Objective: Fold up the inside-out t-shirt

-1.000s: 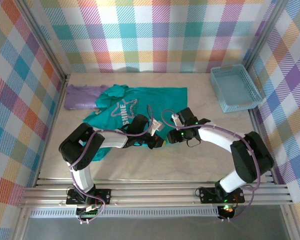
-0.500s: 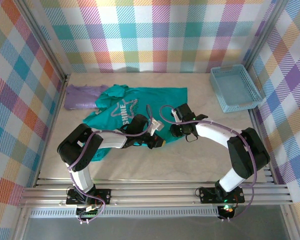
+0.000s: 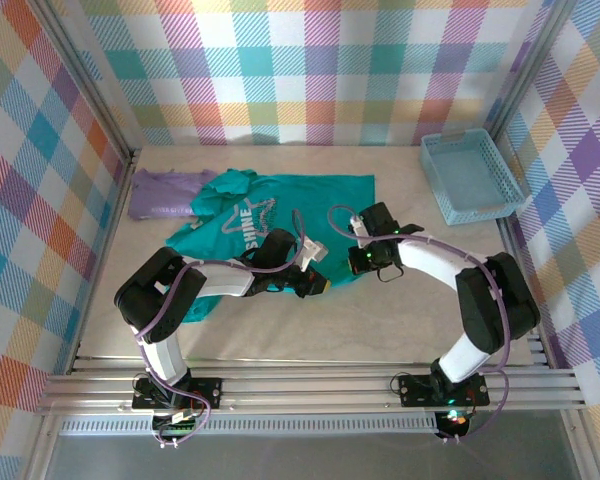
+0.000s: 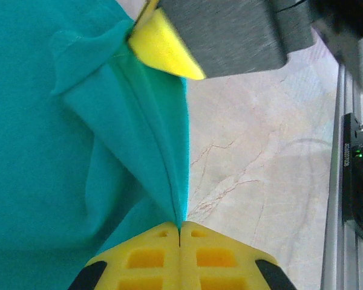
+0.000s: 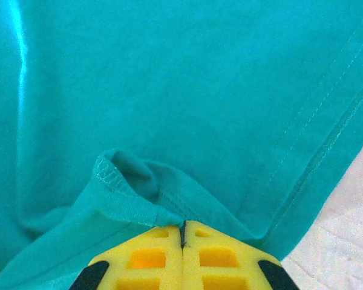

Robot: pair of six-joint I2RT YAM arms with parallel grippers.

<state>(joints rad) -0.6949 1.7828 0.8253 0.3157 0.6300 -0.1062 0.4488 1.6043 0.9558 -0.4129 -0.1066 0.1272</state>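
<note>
T-shirt: the teal-green soft cotton t-shirt (image 3: 270, 212) lies spread on the pale marble-patterned tabletop (image 3: 410, 315), left of centre and toward the back wall, with a small pale star print facing up
T-shirt's near edge: bunched and lifted into folds where both arms meet it, right of the print
Left gripper: the left gripper (image 4: 179, 228) has its yellow fingers pressed together on a thin ridge of teal fabric at the shirt's edge; bare tabletop lies just to the right of that ridge in the left wrist view
Left gripper seen from above: the left gripper (image 3: 314, 283) sits at the shirt's near right corner
Right gripper: the right gripper (image 5: 183, 226) is closed tight on a rolled, stitched hem of the shirt, and the cloth puckers into a small loop just beside the fingertips
Right gripper seen from above: the right gripper (image 3: 360, 262) rests at the shirt's right edge, near the left one
Neighbour on the left: a lavender-purple folded garment (image 3: 160, 195) touches the shirt's left side
Far right corner: a light blue plastic basket (image 3: 472, 177) stands well apart from the shirt
</note>
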